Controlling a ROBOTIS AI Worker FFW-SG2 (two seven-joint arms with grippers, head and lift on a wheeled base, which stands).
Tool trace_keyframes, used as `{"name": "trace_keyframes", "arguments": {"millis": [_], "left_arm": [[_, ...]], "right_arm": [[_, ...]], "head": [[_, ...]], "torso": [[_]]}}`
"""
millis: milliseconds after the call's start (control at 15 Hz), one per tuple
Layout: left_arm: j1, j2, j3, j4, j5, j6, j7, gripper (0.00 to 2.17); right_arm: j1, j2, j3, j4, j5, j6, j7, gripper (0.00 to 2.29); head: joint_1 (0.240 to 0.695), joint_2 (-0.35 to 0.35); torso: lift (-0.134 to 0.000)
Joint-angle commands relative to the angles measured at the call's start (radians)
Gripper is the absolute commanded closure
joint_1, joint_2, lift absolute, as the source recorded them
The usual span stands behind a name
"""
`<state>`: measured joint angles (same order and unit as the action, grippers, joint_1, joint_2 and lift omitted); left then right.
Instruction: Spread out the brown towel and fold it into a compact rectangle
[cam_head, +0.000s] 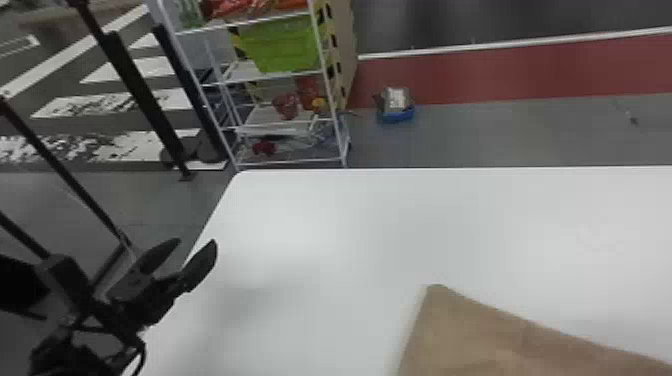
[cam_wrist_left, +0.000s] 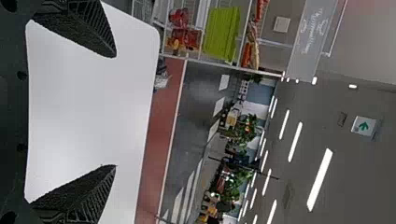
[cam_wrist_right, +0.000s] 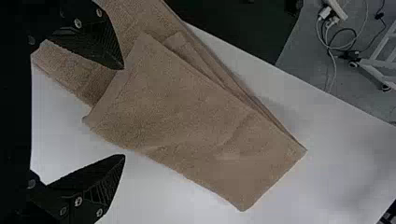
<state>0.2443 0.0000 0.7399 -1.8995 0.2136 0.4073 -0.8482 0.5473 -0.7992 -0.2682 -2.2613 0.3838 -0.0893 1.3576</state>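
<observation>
My left gripper (cam_head: 192, 255) is over the white table's left edge in the head view, well away from the towel. In the left wrist view the left gripper (cam_wrist_left: 114, 111) stands open with nothing between its fingers. The brown towel (cam_head: 480, 335) lies at the head view's lower right, cut off by the bottom edge. The right wrist view shows the brown towel (cam_wrist_right: 187, 112) partly folded over itself in uneven layers, with a strip sticking out beyond the top layer. My right gripper (cam_wrist_right: 124, 112) is open above the towel, holding nothing.
The white table (cam_head: 325, 225) has its left edge beside my left arm. Beyond it stand a white wire shelf (cam_head: 275, 162) with a green bin (cam_head: 282, 45) and, on the floor, a small blue container (cam_head: 397, 115). Cables (cam_wrist_right: 334, 51) lie on the floor beside the table.
</observation>
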Motion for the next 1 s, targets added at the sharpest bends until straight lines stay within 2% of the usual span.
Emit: {"name": "trace_keyframes", "arguments": {"millis": [0, 133, 267, 467, 667, 933], "left_arm": [[0.007, -0.003, -0.004, 0.000, 0.000, -0.003, 0.000, 0.03], [0.010, -0.003, -0.002, 0.003, 0.003, -0.006, 0.000, 0.03], [0.010, -0.003, -0.002, 0.003, 0.006, -0.006, 0.000, 0.03], [0.016, -0.003, -0.004, -0.001, 0.009, -0.006, -0.002, 0.03], [0.027, -0.003, -0.001, -0.004, 0.016, -0.009, -0.002, 0.03], [0.029, -0.003, -0.007, -0.001, 0.016, -0.012, 0.000, 0.04]], "right_arm": [[0.054, -0.025, 0.001, -0.035, 0.026, 0.058, 0.009, 0.26], [0.083, -0.049, 0.001, -0.064, 0.029, 0.132, 0.009, 0.29], [0.082, -0.064, 0.000, -0.067, 0.032, 0.125, 0.009, 0.29], [0.125, -0.089, 0.000, -0.067, 0.075, 0.095, 0.009, 0.29], [0.146, -0.089, 0.000, -0.060, 0.119, 0.067, 0.009, 0.29], [0.134, -0.083, 0.027, -0.029, 0.119, 0.049, 0.009, 0.29]], "head": [[0.695, 0.273], [0.695, 0.271], [0.695, 0.270], [0.695, 0.265], [0.695, 0.259], [0.695, 0.252]], "torso": [[-0.124], [-0.124], [-0.124], [-0.124], [-0.124], [-0.124]]}}
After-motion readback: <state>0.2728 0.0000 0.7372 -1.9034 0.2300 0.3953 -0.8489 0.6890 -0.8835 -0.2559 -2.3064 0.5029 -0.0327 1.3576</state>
